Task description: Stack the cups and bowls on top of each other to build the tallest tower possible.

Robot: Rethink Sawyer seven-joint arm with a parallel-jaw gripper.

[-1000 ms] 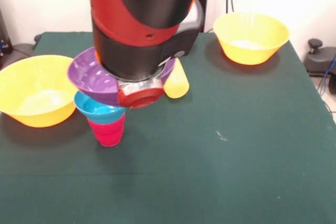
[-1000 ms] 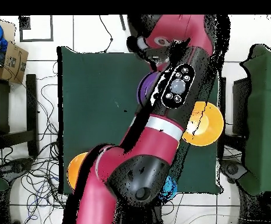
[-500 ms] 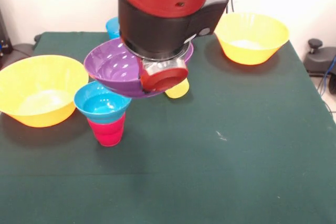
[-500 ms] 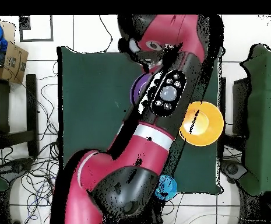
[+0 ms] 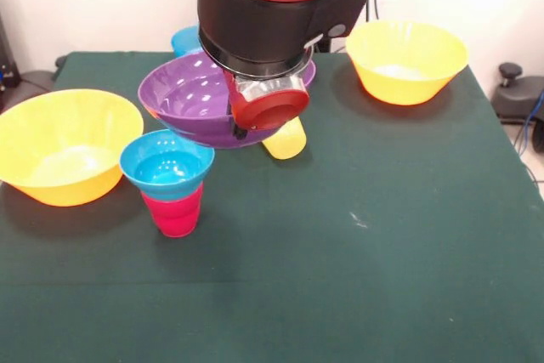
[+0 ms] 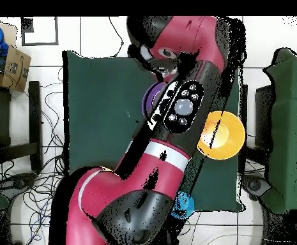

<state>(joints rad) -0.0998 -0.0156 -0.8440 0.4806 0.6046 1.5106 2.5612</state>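
A cyan bowl point(image 5: 166, 167) sits upright on an upright red cup point(image 5: 174, 210), a short tower left of centre. The wide purple bowl point(image 5: 191, 99) hangs tilted in the air behind and right of that tower, carried under the arm's wrist point(image 5: 255, 40). The wrist hides the gripper itself. A yellow cup point(image 5: 285, 138) lies on its side beneath the purple bowl. From overhead only a sliver of the purple bowl point(image 6: 149, 97) shows beside the arm.
Large yellow bowls stand at the left edge point(image 5: 59, 150) and back right point(image 5: 406, 61). A deeper blue bowl point(image 5: 185, 40) peeks out behind the purple one. From overhead, a yellow bowl point(image 6: 222, 135) and a blue bowl point(image 6: 184, 204) lie beside the arm on the green table point(image 6: 99, 115).
The arm has risen and swung right, away from the tower, taking the purple bowl with it. The cyan bowl, covered before, now shows fully.
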